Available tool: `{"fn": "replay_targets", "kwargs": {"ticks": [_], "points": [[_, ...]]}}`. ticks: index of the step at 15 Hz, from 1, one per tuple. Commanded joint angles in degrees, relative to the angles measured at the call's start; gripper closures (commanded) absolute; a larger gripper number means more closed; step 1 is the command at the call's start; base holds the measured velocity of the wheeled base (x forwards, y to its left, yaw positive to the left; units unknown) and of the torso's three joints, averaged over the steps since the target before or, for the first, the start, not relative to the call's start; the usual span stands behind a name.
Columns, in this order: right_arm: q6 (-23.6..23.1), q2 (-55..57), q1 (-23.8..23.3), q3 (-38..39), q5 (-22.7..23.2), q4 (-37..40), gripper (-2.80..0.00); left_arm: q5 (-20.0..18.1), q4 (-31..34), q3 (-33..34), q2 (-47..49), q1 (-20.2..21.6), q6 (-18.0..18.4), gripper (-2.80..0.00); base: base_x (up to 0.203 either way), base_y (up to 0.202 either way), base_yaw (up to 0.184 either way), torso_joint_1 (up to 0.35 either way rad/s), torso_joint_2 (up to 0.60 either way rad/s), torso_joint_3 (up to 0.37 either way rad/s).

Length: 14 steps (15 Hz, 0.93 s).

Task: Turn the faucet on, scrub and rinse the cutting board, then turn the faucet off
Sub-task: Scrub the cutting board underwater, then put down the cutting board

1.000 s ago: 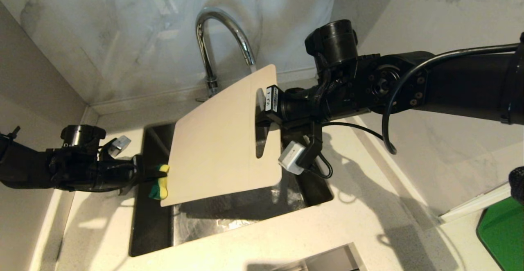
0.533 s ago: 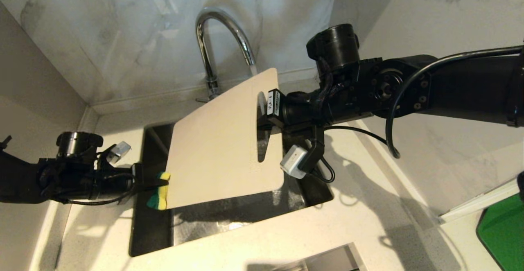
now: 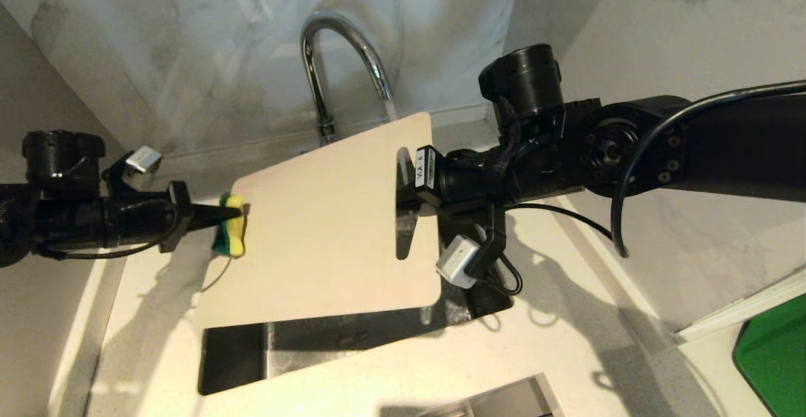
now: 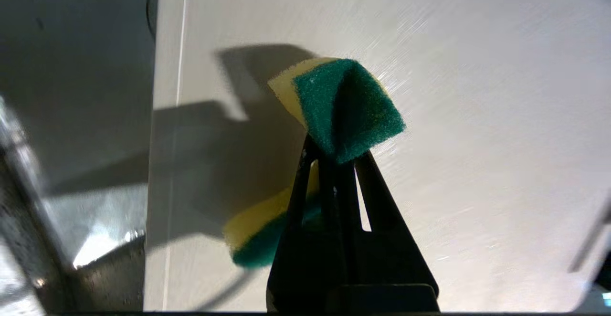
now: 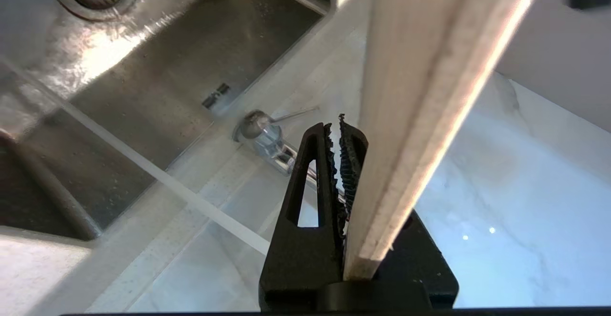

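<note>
My right tool [image 3: 403, 187] clamps the cutting board [image 3: 327, 228] by its slotted end over the sink [image 3: 233, 354] — thin, stiff, probably slippery; my left tool [image 3: 236, 214] pinches the soft sponge [image 3: 230, 234] at its far edge.

I see a matt, finely scratched board [image 4: 477, 115], a coarse green sponge [image 4: 346, 108], a glossy chrome faucet [image 3: 343, 45] and a brushed steel sink [image 5: 157, 82].
</note>
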Motion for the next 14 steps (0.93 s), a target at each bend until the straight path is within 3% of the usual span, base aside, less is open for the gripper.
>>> {"fn": "replay_targets", "kwargs": {"ticks": [1,8,14], "points": [[-0.88,-2.07,0.0,2.63,0.02,0.0,0.0,-0.2,1.54,-2.51,-4.42,0.59,-0.18,0.0,0.0,0.0,0.0,0.0,0.0,0.0],[-0.07,-8.67,-0.31,13.14,0.16,-5.39,0.0,-0.63,6.32,-5.84,-8.29,1.3,-1.85,0.0,0.0,0.0,0.0,0.0,0.0,0.0],[6.55,-17.63,-0.41,31.23,0.29,-17.91,0.0,-0.55,8.07,-5.88,-9.14,1.33,-3.87,0.0,0.0,0.0,0.0,0.0,0.0,0.0]]}}
